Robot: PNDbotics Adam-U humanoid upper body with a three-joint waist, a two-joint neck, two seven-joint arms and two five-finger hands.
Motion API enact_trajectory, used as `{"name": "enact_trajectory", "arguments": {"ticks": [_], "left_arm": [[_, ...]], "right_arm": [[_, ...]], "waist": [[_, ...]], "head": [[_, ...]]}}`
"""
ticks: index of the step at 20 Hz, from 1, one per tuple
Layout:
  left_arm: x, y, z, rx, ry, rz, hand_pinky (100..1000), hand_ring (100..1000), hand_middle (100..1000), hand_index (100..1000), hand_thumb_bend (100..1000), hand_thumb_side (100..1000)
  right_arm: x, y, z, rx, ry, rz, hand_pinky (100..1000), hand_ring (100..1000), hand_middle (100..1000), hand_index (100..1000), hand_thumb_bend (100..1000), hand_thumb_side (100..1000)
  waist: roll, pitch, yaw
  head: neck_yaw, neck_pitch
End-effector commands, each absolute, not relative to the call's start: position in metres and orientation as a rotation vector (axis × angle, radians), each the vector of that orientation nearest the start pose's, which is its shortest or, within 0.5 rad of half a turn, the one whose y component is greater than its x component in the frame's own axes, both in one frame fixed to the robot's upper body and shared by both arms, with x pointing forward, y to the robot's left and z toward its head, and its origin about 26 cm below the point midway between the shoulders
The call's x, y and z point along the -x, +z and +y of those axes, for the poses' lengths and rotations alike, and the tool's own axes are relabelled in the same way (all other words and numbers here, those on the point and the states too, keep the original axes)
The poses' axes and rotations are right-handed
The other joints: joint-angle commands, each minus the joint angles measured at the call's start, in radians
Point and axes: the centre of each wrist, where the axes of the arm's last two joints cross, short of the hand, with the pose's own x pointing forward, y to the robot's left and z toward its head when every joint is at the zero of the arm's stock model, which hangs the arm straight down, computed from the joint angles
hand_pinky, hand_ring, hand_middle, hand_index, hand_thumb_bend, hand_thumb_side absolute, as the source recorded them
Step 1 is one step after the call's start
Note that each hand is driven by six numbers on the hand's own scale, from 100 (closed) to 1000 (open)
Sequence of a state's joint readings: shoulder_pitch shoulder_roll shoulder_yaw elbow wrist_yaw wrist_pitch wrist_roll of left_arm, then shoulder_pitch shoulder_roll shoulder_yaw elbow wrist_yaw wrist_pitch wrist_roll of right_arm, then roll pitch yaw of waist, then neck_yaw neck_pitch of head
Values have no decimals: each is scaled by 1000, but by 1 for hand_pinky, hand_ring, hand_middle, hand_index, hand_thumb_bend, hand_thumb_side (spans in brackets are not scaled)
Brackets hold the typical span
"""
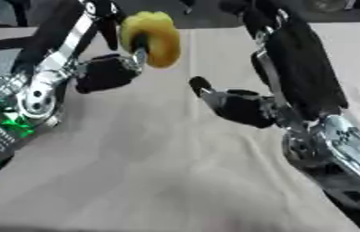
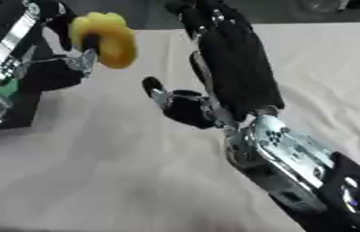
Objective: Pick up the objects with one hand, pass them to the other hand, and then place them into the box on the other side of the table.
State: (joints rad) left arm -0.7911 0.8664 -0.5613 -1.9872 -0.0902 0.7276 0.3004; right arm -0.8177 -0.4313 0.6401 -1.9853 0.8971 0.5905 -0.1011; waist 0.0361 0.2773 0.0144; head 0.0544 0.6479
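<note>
Handover: while the left hand [image 1: 107, 68] curls round the yellow ring [image 1: 153, 38], it lifts it above the table [image 1: 159, 172], upper left, moving it towards the box at left.
Right hand [image 1: 242, 106]: nearby at centre, holding nothing; finger spread unclear.
Hidden: part of the dark box, behind the left hand.

No legible text, label, brand, number or sign appears anywhere in either view. The green lights on the left arm [image 1: 8, 118] form no readable characters, and the small markings on the silver housing of the right arm [image 2: 282, 140] are too blurred to make out.
</note>
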Motion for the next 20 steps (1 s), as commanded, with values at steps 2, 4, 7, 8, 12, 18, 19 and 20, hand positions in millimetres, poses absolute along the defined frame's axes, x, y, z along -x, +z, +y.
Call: {"name": "enact_trajectory", "arguments": {"ticks": [2, 4, 7, 8, 12, 18, 19, 20], "left_arm": [[-298, 294, 216, -1072, -743, -1852, 927, 541, 333, 345, 100, 272], [-298, 293, 226, -1108, -702, -1827, 934, 541, 333, 347, 100, 274], [-298, 296, 238, -1147, -639, -1796, 935, 541, 332, 348, 100, 277], [-298, 297, 242, -1162, -618, -1784, 936, 541, 332, 348, 100, 277], [-297, 295, 253, -1201, -567, -1740, 931, 542, 334, 351, 100, 272], [-295, 292, 268, -1261, -509, -1689, 932, 542, 334, 352, 100, 275], [-295, 292, 271, -1271, -494, -1681, 937, 541, 334, 352, 100, 277], [-294, 292, 273, -1279, -474, -1671, 943, 541, 334, 352, 100, 279]], "right_arm": [[-277, 271, -97, -1565, -1159, 2951, 833, 866, 837, 838, 542, 277], [-278, 272, -98, -1583, -1140, 2952, 832, 866, 837, 838, 541, 277], [-279, 273, -100, -1609, -1124, 2953, 833, 866, 836, 837, 532, 277], [-279, 274, -100, -1617, -1115, 2953, 832, 865, 836, 836, 530, 273], [-280, 276, -103, -1645, -1087, 2939, 837, 865, 834, 838, 526, 267], [-284, 285, -112, -1728, -1038, 2892, 840, 864, 832, 837, 522, 248], [-284, 286, -113, -1736, -1030, 2890, 840, 863, 832, 836, 528, 252], [-284, 286, -114, -1745, -1021, 2889, 839, 863, 832, 835, 525, 253]], "waist": [[7, -30, 3], [4, -28, 4], [0, -26, 7], [-1, -25, 8], [-3, -20, 11], [-6, -15, 9], [-6, -14, 9], [-7, -12, 9]], "head": [[12, -8], [23, -9], [45, -10], [55, -9], [86, -7], [130, -11], [135, -13], [139, -15]]}}
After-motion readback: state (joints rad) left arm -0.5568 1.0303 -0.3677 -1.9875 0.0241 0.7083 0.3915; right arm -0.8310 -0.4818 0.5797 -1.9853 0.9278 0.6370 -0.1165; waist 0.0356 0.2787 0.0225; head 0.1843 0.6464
